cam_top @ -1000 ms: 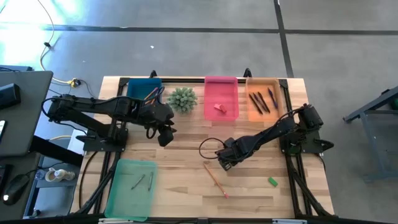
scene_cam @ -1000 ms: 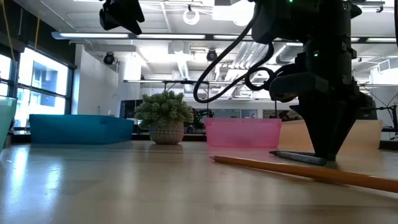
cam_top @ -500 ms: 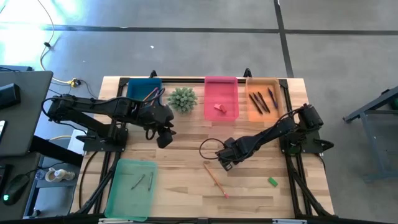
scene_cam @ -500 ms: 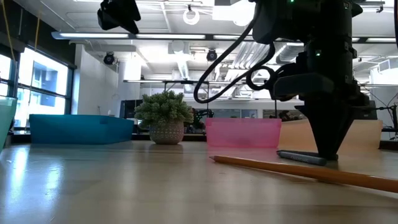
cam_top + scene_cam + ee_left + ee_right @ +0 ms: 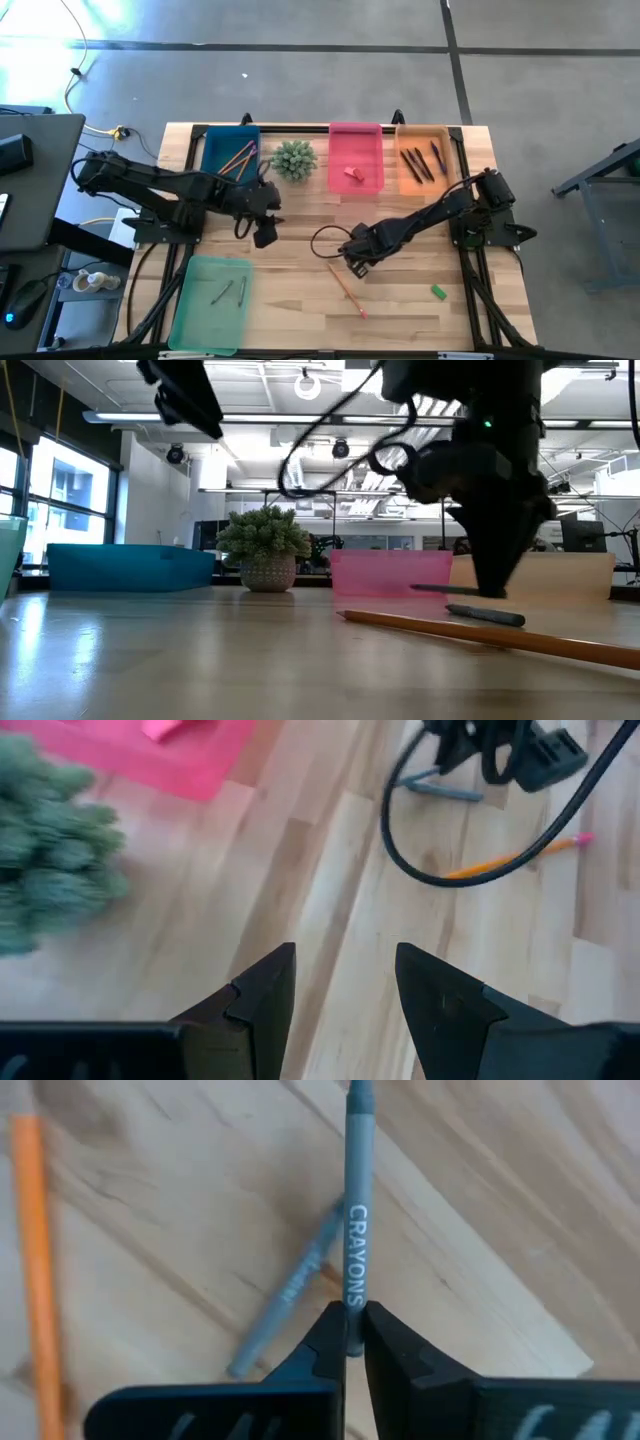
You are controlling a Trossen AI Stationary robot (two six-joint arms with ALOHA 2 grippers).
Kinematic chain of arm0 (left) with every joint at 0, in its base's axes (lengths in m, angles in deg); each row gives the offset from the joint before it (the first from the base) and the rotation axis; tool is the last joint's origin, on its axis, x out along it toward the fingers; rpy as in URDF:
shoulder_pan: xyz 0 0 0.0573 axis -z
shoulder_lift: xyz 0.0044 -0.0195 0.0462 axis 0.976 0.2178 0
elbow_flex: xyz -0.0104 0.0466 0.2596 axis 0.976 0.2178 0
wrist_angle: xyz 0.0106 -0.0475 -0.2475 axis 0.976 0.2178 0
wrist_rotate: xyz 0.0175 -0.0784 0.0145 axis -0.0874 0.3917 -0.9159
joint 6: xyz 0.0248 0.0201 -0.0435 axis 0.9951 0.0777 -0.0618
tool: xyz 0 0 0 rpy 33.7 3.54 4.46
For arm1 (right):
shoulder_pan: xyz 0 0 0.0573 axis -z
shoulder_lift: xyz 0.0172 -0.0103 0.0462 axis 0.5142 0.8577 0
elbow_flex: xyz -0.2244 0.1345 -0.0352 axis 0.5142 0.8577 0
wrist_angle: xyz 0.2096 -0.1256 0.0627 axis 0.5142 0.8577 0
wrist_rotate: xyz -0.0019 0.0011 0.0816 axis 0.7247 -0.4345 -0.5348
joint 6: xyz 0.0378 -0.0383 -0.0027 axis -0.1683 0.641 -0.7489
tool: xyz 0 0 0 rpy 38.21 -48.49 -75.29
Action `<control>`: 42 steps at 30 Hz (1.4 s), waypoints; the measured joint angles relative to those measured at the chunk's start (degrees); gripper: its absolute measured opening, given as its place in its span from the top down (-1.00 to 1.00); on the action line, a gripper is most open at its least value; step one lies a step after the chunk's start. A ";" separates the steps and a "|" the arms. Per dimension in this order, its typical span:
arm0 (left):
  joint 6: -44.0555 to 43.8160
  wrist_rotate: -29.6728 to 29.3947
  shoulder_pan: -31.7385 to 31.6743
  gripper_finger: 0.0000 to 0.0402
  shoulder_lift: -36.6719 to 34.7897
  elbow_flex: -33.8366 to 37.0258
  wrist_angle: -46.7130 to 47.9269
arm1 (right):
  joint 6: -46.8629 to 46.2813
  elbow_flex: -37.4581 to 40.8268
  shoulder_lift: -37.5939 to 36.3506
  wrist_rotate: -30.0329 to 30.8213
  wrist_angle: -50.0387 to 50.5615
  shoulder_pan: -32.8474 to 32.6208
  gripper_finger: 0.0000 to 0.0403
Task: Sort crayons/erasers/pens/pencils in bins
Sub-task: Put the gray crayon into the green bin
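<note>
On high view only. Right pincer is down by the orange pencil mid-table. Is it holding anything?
Observer: Yes. In the right wrist view the right pincer is shut on a grey crayon printed CRAYONS.
Operator: Lifted, or dragging on the wood?
Observer: In the low view it appears clear of the table. A second grey crayon lies flat on the wood beneath it.
Operator: Left pincer?
Observer: In the left wrist view the left pincer is open and empty, above bare wood.
</note>
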 joint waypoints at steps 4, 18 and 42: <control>-1.27 0.61 0.57 0.19 -0.03 6.38 -7.92 | 0.04 -1.98 -0.68 2.39 -0.31 0.00 0.99; -3.04 4.68 0.56 0.19 -0.08 15.89 -20.56 | 4.65 -8.30 -8.80 10.08 0.30 2.72 0.99; -2.78 12.18 -1.71 0.19 -0.05 17.52 -57.18 | 30.52 -11.49 -15.33 12.82 -19.08 2.45 0.99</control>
